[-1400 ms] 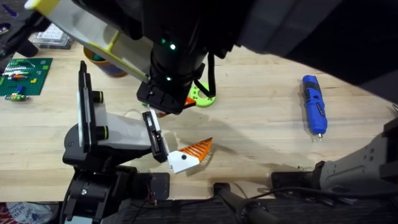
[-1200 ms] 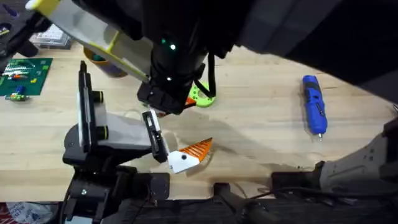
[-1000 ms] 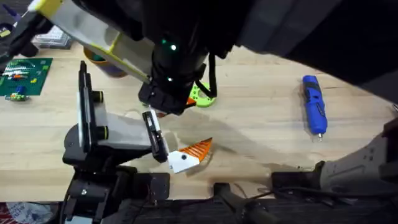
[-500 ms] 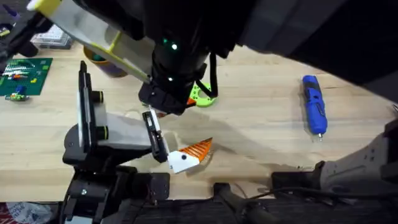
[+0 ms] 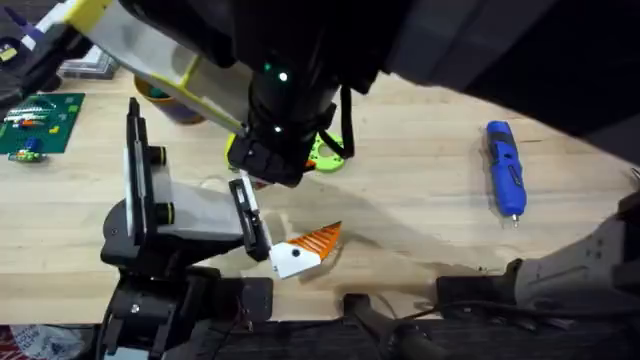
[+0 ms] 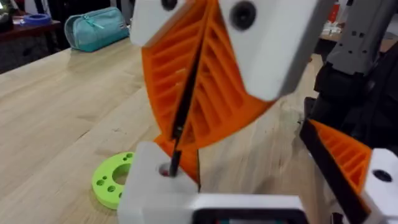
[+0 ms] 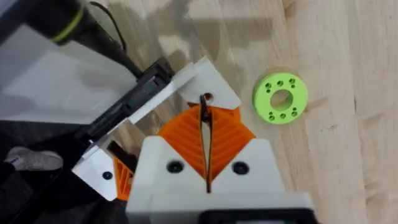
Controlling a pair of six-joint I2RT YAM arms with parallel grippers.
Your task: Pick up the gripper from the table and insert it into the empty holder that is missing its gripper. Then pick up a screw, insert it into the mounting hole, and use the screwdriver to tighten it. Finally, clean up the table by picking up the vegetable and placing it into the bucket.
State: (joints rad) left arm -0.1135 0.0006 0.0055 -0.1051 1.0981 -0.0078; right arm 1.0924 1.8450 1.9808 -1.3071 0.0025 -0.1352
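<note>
Arm (image 5: pixel 285 110) above lime ring (image 5: pixel 325 152)

My right gripper (image 7: pixel 206 140) has white fingers with orange ribbed pads, pinching a thin black screw (image 7: pixel 204 107). The holder (image 5: pixel 190 215) is white on black with lime-ringed knobs, its finger (image 5: pixel 305 249) orange-ribbed on a white base. The screwdriver (image 5: pixel 505 179) is bright blue, the perforated ring (image 7: pixel 280 98) lime green, the table (image 5: pixel 420 200) pale wood.

A pale wooden desk (image 5: pixel 420 215). On it lie a blue screwdriver (image 5: pixel 505 181), a lime ring (image 5: pixel 326 153) and a green brick plate (image 5: pixel 38 120). The holder (image 5: pixel 165 225) stands near the front left.
</note>
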